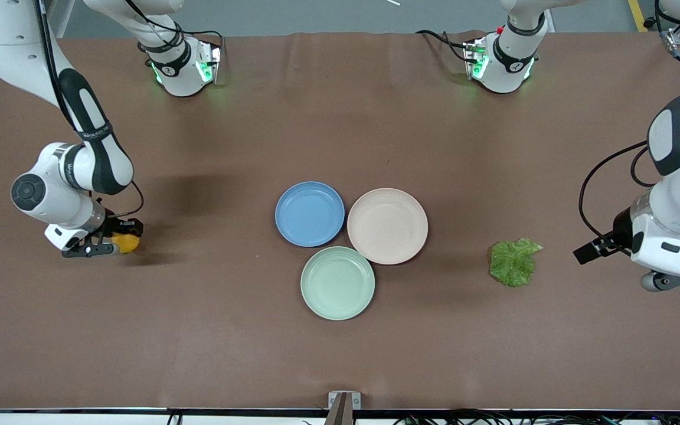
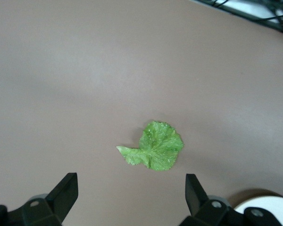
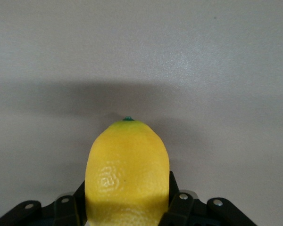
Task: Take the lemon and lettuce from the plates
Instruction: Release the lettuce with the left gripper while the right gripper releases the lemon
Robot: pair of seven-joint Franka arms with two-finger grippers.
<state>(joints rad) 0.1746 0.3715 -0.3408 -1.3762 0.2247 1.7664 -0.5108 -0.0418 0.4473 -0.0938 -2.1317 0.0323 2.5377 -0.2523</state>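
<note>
Currently, 3 plates sit clustered mid-table, all bare.

- Blue plate [image 1: 310,213]: nearest the robots' bases of the 3, touching or just beside the beige-pink plate [image 1: 387,225]. Nothing on either.
- Mint green plate [image 1: 337,283]: nearest the front camera, tucked against the other 2; not part of the task.
- Lemon [image 1: 126,242]: clamped between the fingers of the right gripper [image 1: 105,242], low over the brown table [image 1: 340,118] toward the right arm's end, well apart from the plates. In the right wrist view the lemon [image 3: 127,174] fills the jaws of the right gripper [image 3: 127,209], nub pointing outward; whether it touches the cloth cannot be told.
- Lettuce [image 1: 513,262]: lies flat on the table toward the left arm's end, off the plates. In the left wrist view the lettuce [image 2: 153,146] sits ahead of the left gripper [image 2: 132,197], whose fingers are spread wide and hold nothing; in the front view that gripper [image 1: 670,277] hangs beside the leaf at the table's edge.

Risks, as judged:
1. Lemon is smooth and rounded; a release from any height could let it roll.
2. Lettuce is thin and flat; it could slide under a gripper that brushed it.
</note>
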